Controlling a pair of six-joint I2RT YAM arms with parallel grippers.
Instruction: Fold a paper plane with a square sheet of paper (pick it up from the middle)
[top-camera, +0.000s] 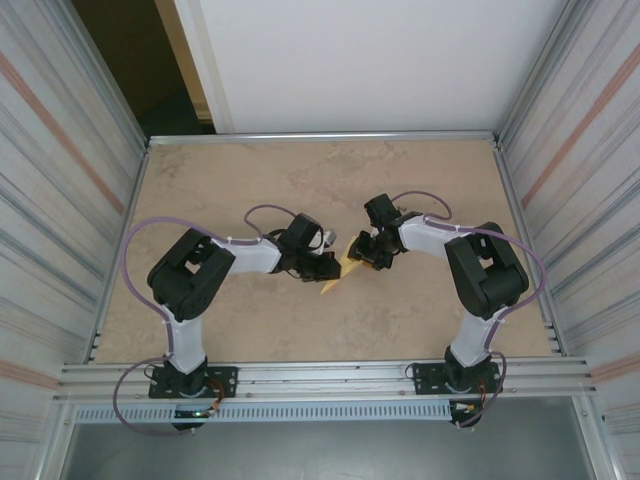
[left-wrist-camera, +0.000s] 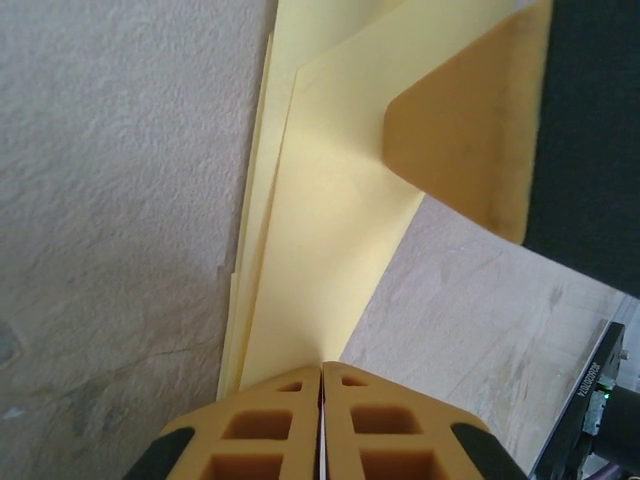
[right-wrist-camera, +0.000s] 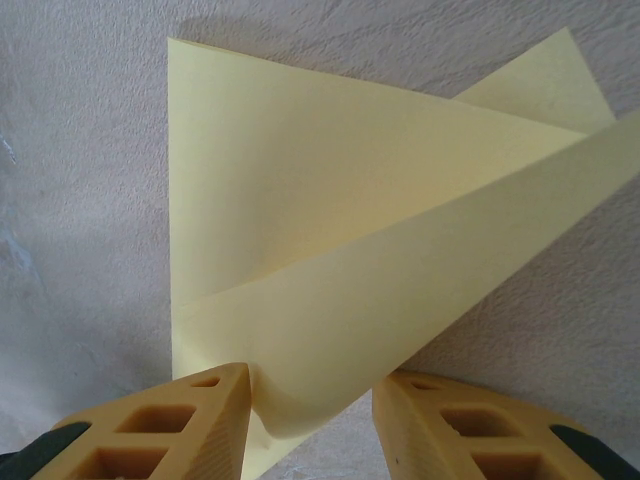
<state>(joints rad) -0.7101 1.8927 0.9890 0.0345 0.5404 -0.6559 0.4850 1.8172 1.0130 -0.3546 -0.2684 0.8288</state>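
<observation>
yellow paper plane (left-wrist-camera: 330, 230) edge pressed down under left hand (left-wrist-camera: 322, 370), table (top-camera: 250, 180) centre

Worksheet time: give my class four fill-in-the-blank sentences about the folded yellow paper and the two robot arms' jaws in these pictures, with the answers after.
1. The folded pale-yellow paper sheet rests on the beige stone-patterned ___.
2. On the left gripper, the jaws are ___, pressing down on the paper's edge.
3. On the right gripper, the jaws stand ___, a curled fold of the paper between them.
4. Seen from above, the paper sits ___ the two grippers.

Answers: table; shut; open; between.
</observation>
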